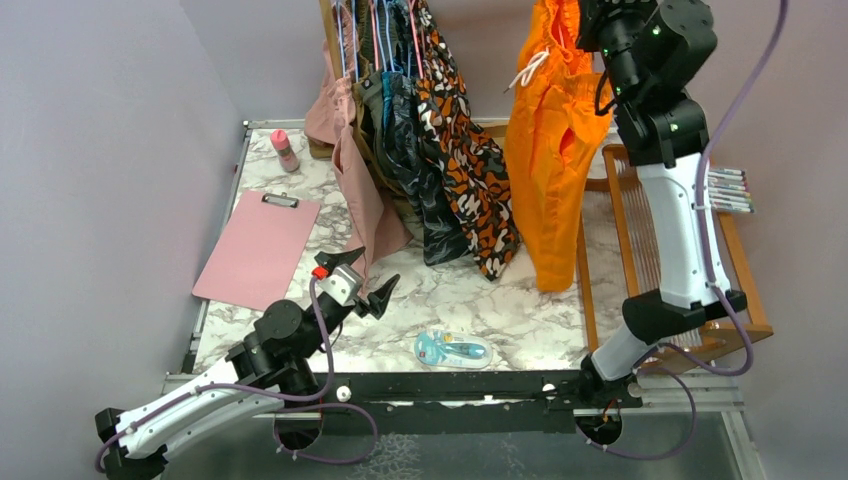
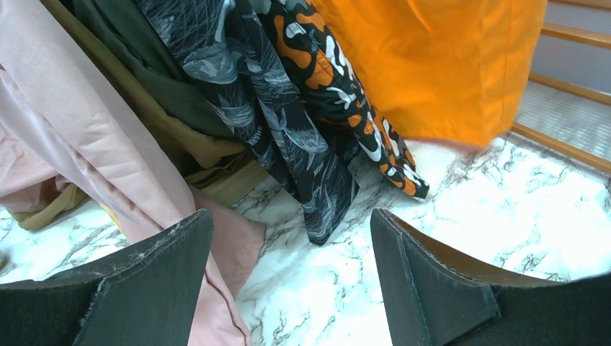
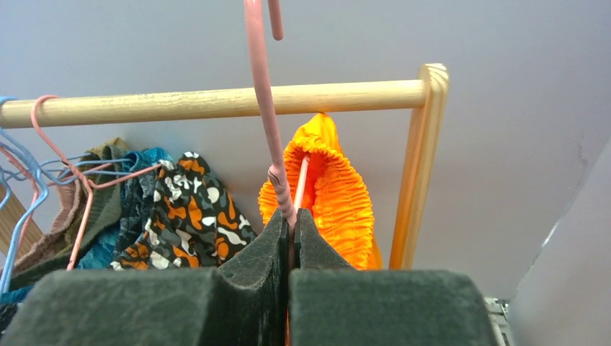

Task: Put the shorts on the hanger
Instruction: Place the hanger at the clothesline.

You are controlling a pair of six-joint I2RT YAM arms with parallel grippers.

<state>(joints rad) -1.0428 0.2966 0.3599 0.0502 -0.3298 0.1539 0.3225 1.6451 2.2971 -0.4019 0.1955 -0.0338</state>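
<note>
My right end effector (image 3: 290, 218) is clenched on the thin pink wire hanger (image 3: 263, 108), hook upward. The smooth orange shorts (image 1: 548, 170) hang long-axis vertical, gathered waistband on top. My left end effector (image 2: 292, 231) is released.

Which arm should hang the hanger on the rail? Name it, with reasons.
Right. The right gripper is shut on the hanger, shorts draped on it, up beside the wooden rail. The left gripper is open, well above the table.

no readable text, labels, brands or numbers anywhere
</note>
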